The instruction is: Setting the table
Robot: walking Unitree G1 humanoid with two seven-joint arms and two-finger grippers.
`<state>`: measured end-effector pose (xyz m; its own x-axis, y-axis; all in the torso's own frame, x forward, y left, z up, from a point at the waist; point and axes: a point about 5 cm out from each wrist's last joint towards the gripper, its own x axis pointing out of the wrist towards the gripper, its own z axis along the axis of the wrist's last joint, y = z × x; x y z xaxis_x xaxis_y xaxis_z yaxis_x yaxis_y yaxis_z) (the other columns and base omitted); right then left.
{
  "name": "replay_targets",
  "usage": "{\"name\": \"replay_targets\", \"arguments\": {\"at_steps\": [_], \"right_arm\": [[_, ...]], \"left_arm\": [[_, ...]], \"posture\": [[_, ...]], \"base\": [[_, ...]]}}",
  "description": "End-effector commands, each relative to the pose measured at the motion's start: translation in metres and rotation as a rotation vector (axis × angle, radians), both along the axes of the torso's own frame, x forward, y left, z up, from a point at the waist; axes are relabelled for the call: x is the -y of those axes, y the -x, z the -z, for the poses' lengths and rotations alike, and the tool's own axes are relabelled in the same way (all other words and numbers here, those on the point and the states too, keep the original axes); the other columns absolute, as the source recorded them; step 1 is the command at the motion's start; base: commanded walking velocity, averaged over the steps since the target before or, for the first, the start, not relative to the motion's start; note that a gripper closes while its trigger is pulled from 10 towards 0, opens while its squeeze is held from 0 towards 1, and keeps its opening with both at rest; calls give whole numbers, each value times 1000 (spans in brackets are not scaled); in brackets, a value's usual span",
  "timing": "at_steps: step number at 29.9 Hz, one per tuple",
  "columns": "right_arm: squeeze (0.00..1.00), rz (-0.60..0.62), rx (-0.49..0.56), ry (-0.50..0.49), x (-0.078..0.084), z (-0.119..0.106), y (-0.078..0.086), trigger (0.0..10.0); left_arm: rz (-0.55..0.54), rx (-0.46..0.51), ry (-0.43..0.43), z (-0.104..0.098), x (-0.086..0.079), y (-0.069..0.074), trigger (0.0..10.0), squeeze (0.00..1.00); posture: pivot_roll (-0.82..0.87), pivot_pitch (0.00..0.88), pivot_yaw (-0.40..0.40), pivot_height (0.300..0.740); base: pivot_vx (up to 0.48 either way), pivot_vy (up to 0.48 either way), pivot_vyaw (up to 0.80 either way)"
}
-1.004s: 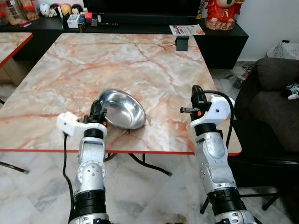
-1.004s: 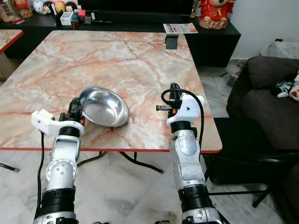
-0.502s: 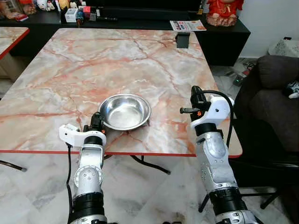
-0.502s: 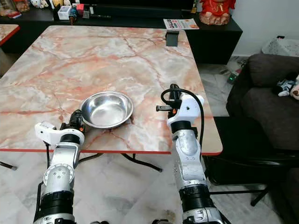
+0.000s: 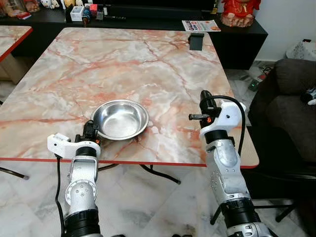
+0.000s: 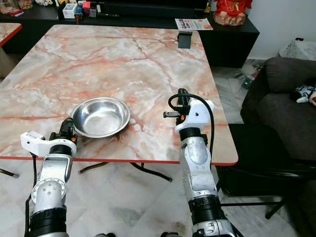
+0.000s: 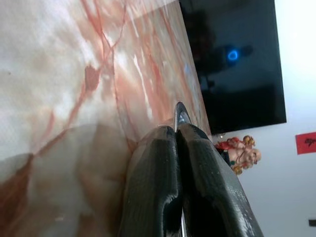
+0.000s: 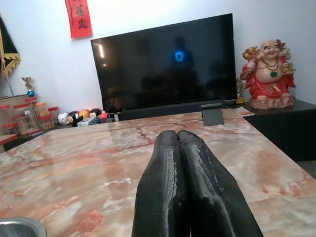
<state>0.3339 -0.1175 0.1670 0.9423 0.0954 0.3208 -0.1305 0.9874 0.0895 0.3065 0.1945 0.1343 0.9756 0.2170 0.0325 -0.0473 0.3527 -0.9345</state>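
Observation:
A shiny steel bowl (image 5: pixel 120 119) sits flat and upright on the marble table (image 5: pixel 133 64), near the front edge. My left gripper (image 5: pixel 92 130) is at the bowl's near left rim. In the left wrist view its fingers (image 7: pixel 158 168) are pressed together with the thin metal rim (image 7: pixel 179 113) pinched between the tips. My right gripper (image 5: pixel 204 100) is raised over the table's right front part, well clear of the bowl. It is shut with nothing in it, as the right wrist view (image 8: pixel 177 140) shows.
A small black stand (image 5: pixel 196 41) sits at the table's far edge. Behind it is a black console with a magazine (image 5: pixel 200 25) and trinkets. A dark sofa (image 5: pixel 291 98) is on the right, another marble table (image 5: pixel 12 38) on the left.
The bowl was tilted up on its edge a second ago and now lies flat on the table. My left arm has come down and toward the front edge with it. The right arm is still.

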Motion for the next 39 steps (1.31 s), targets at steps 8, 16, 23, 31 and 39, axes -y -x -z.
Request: {"name": "replay_targets", "arguments": {"at_steps": [8, 16, 23, 31, 39], "right_arm": [[0, 7, 4, -8, 0, -3, 0, 10000], [0, 1, 3, -5, -2, -3, -1, 10000], [0, -6, 2, -4, -4, -3, -2, 10000], [0, -19, 6, -6, -6, -3, -3, 10000], [0, -1, 51, -9, -3, -12, -5, 10000]], "left_arm": [[46, -22, -88, -2, 8, -1, 10000, 1000], [29, -16, -127, -6, 4, -1, 10000, 1000], [15, -8, -160, -9, 0, -1, 10000, 1000], [-90, 38, -291, -26, -19, 0, 10000, 1000], [-190, 73, -836, -56, -24, -11, 10000, 0]], "posture": [[7, 140, -38, 740], [16, 131, -43, 740], [22, 126, -44, 740], [25, 99, -46, 740], [17, 60, -41, 740]], "base": [[0, 0, 0], [0, 0, 0], [0, 0, 0], [0, 0, 0], [0, 0, 0]]}}
